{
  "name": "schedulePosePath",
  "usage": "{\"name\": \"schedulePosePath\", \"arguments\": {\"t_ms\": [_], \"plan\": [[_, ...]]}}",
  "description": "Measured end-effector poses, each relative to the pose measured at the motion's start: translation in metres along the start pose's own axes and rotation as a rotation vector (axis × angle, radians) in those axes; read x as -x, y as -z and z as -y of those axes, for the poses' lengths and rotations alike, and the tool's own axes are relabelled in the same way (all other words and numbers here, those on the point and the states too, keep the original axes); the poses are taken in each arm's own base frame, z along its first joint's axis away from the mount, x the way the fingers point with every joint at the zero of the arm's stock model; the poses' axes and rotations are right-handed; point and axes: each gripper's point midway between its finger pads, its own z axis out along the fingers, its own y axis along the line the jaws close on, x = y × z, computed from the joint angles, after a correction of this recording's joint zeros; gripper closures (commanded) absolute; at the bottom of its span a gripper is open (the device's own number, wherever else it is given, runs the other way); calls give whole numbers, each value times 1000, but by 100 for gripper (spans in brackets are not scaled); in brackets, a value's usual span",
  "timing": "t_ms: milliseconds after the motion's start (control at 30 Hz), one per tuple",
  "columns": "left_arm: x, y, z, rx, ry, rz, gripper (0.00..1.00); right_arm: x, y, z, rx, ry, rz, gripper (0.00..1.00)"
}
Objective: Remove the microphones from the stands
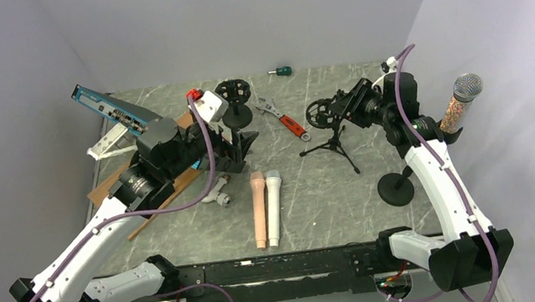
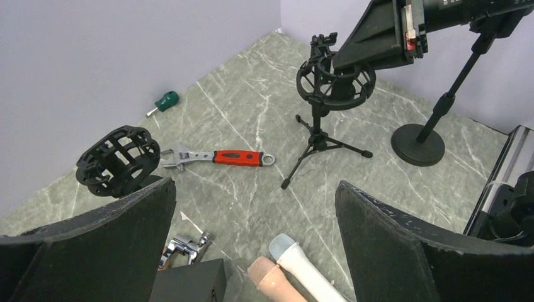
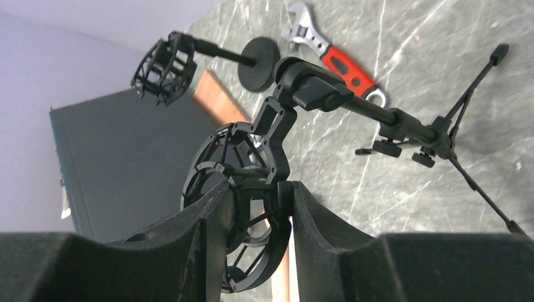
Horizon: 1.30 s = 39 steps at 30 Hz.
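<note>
A microphone with a silver grille and speckled handle (image 1: 461,102) stands upright at the right, above a round-base stand (image 1: 396,188) whose pole runs behind my right arm. My right gripper (image 1: 333,110) is shut on the empty black shock mount (image 3: 242,189) of a tripod stand (image 1: 334,143). My left gripper (image 1: 245,150) is open and empty, hovering above the heads of a pink microphone (image 1: 259,209) and a white microphone (image 1: 275,207) lying side by side on the table. The left wrist view shows both heads, pink (image 2: 267,274) and white (image 2: 286,248), between its fingers (image 2: 403,245).
A red-handled wrench (image 1: 288,122) lies mid-table and a green screwdriver (image 1: 282,70) at the back. A second shock-mount stand (image 1: 234,94) stands behind the left gripper. A blue device (image 1: 111,108), wooden boards (image 1: 112,184) and a chrome clamp (image 1: 218,197) crowd the left.
</note>
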Motion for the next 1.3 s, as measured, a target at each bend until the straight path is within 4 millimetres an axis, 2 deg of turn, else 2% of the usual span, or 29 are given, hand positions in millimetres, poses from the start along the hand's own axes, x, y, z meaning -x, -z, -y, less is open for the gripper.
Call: {"name": "schedulePosePath", "arguments": {"t_ms": [133, 167, 267, 367, 500, 567, 700, 800, 933, 1067, 1133, 1233, 1300], "plan": [[-4, -4, 3, -10, 2, -13, 1, -20, 8, -1, 46, -18, -55, 62], [-5, -4, 4, -13, 2, -15, 1, -24, 10, -2, 56, -25, -65, 57], [-8, -8, 10, -31, 2, -25, 1, -36, 16, -3, 95, -41, -88, 33], [-18, -16, 21, -59, 23, -56, 1, -46, 23, -10, 155, -26, -122, 17], [-31, -29, 36, -91, 64, -102, 1, -46, 34, -15, 172, 25, -115, 5], [-36, -33, 43, -104, 96, -118, 1, -42, 41, -17, 166, 61, -106, 3], [-33, -37, 56, -109, 201, -56, 1, -23, 59, -26, 144, 156, -42, 2], [-43, -39, 76, -122, 253, 10, 1, -12, 77, -29, 126, 221, 19, 1], [-73, -44, 114, -136, 249, 72, 1, -8, 97, -27, 103, 279, 78, 0], [-113, -65, 138, -78, 190, 113, 1, -10, 110, -23, 86, 303, 104, 1], [-136, -81, 142, -20, 163, 100, 1, -10, 116, -23, 86, 311, 118, 0], [-163, -101, 138, 73, 152, 91, 1, -14, 127, -21, 80, 320, 132, 0], [-175, -114, 134, 130, 158, 106, 7, -15, 134, -19, 73, 332, 144, 0]]}}
